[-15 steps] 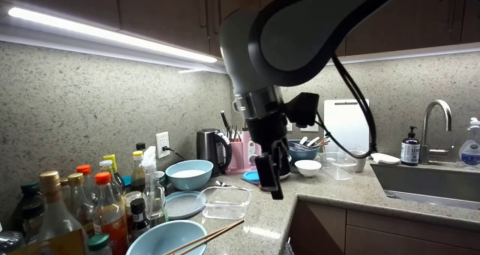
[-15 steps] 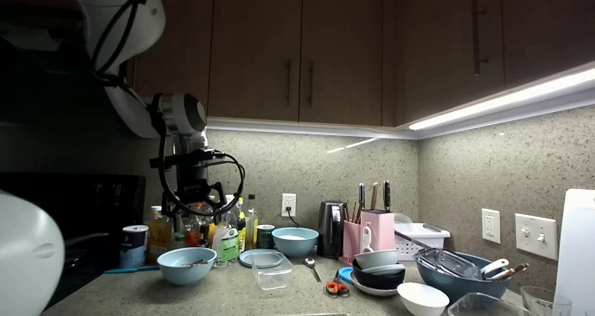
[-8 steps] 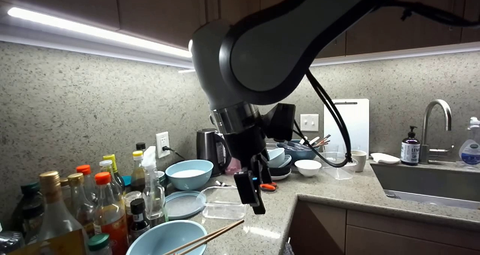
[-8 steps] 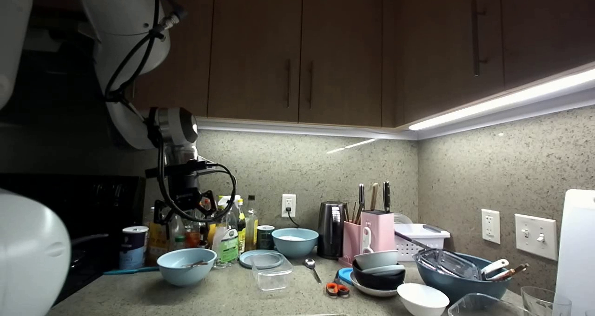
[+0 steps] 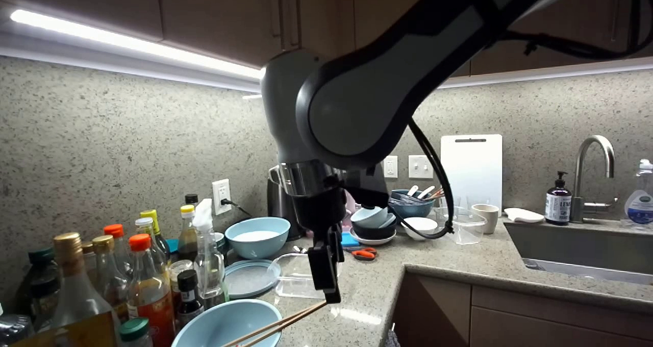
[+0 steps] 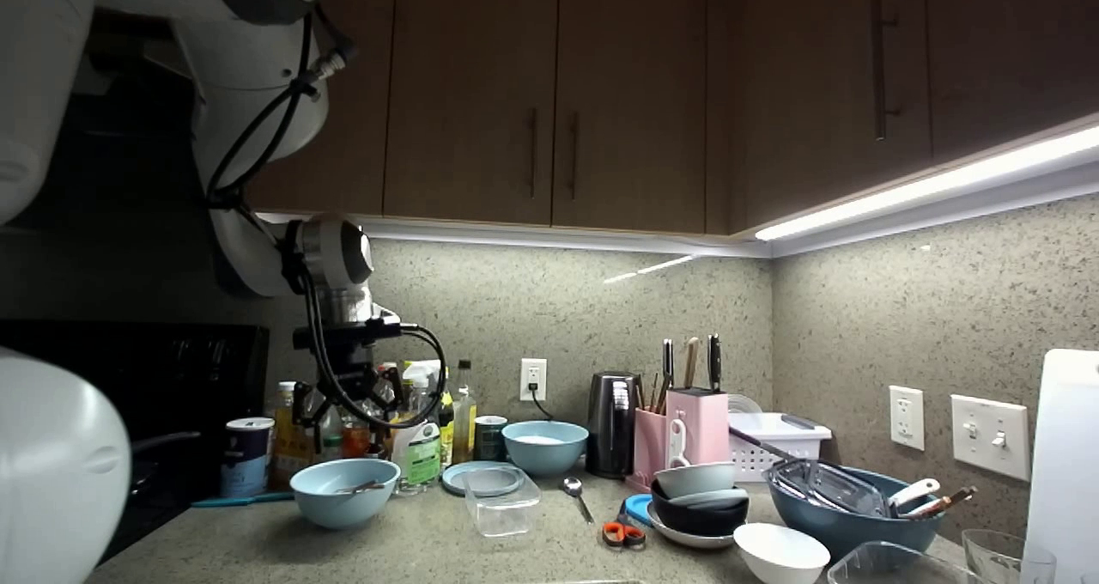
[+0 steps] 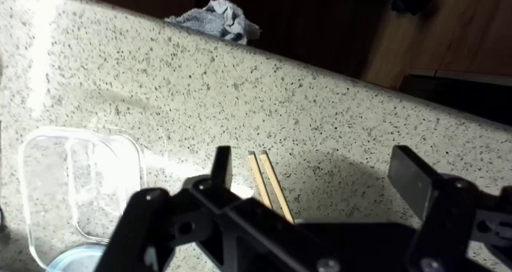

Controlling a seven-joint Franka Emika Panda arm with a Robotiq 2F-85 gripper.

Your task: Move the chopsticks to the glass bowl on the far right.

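Bottles [image 5: 155, 302] crowded a light-blue bowl [image 5: 217, 322]; across its rim, two thin tan chopsticks [image 7: 277, 185] jutted over the counter [image 7: 344, 116]. The claw [image 7: 315, 174] hung above their tips, spread wide, gripping nothing; beyond sat a clear rectangular container [image 6: 504, 520].

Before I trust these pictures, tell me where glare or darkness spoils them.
Wrist view: white glare washes out part of the clear container, and shadow darkens the counter beside the chopsticks; in an exterior view, the under-cabinet light strip burns out to white; in an exterior view, much behind the arm is nearly black.
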